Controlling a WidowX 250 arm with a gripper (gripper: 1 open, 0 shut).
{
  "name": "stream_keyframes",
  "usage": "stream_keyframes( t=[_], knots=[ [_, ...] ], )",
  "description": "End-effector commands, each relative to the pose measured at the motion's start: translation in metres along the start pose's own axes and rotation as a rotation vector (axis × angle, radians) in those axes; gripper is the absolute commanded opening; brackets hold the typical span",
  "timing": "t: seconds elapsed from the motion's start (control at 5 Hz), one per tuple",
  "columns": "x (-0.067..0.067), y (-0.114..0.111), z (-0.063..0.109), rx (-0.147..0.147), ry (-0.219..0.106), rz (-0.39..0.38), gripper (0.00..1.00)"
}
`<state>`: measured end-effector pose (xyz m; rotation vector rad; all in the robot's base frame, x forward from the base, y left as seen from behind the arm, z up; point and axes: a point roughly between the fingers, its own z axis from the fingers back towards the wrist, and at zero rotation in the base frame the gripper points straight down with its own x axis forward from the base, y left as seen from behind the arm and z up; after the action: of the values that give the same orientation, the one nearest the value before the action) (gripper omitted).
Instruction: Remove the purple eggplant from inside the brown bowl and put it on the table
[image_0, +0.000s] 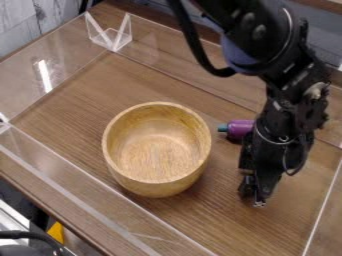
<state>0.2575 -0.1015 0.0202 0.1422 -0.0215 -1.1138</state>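
Wooden bowl (158, 150) sits near centre on the table (107, 85), nothing visible inside. Right of it, the gripper (257, 193) points down at the tabletop; jaw spacing cannot be judged. Farther back, the eggplant (237, 128) lies on the table, partly behind the arm.

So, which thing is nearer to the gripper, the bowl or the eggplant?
The purple eggplant: it lies right beside the gripper, while the brown bowl sits further left.

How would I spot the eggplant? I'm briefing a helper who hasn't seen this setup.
Start at the brown bowl in the middle of the table. Look right of it, toward the black robot arm: the purple eggplant lies on the wood, partly hidden behind the arm. It is the only glossy purple thing, with a teal-green cap facing the bowl.
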Motion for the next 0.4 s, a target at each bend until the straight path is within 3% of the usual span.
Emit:
stream_keyframes(
  t=[0.0,0.2],
  knots=[
    [0.0046,0.0001,0.009,0.022,-0.029,0.0,1.0],
    [0.0042,-0.0007,0.0084,0.021,-0.029,0.011,1.0]
  ],
)
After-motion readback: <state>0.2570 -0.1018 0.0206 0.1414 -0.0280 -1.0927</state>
